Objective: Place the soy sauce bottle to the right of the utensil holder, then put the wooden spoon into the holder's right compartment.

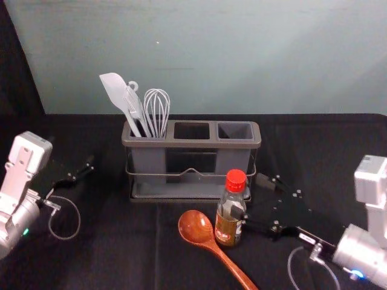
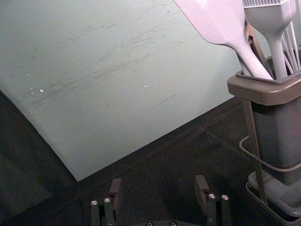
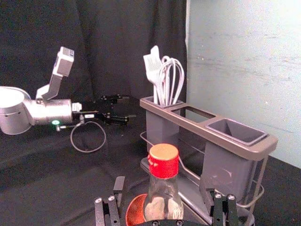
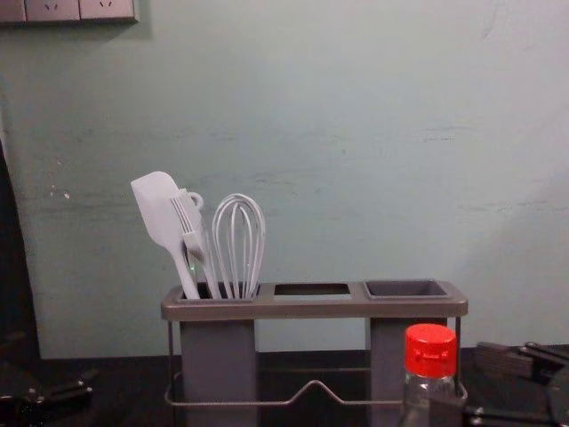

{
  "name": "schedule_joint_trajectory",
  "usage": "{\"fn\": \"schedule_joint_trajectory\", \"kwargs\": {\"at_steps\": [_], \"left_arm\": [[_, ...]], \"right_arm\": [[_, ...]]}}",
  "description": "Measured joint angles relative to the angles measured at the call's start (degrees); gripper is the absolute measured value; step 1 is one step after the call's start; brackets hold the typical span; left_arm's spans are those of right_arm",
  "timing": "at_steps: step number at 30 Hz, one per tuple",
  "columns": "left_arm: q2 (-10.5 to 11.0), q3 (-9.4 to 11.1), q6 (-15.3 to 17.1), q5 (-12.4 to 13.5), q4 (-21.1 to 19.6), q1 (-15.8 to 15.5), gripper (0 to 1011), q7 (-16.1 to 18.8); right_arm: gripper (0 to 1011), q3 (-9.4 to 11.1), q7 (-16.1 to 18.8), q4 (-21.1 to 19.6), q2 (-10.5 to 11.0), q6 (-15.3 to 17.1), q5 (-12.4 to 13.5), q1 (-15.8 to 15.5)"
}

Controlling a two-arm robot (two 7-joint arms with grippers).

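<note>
Red-capped, the soy sauce bottle is standing upright before the utensil holder's right part, being flanked by the right tool, whose fingers are being held wide apart. The wooden spoon is lying beside the bottle, on its left. Left of the holder, the left tool is being held wide.
</note>
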Motion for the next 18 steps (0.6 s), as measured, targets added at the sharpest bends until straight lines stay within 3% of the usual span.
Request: {"fn": "schedule_joint_trajectory", "kwargs": {"at_steps": [6, 18], "left_arm": [[0.0, 0.0, 0.0, 0.0, 0.0, 0.0, 1011, 0.0], [0.0, 0.0, 0.0, 0.0, 0.0, 0.0, 1012, 0.0]], "right_arm": [[1002, -1.3, 0.2, 2.1, -2.1, 0.8, -1.6, 2.7], [1002, -1.9, 0.6, 3.8, -3.9, 1.0, -1.8, 4.8]]}}
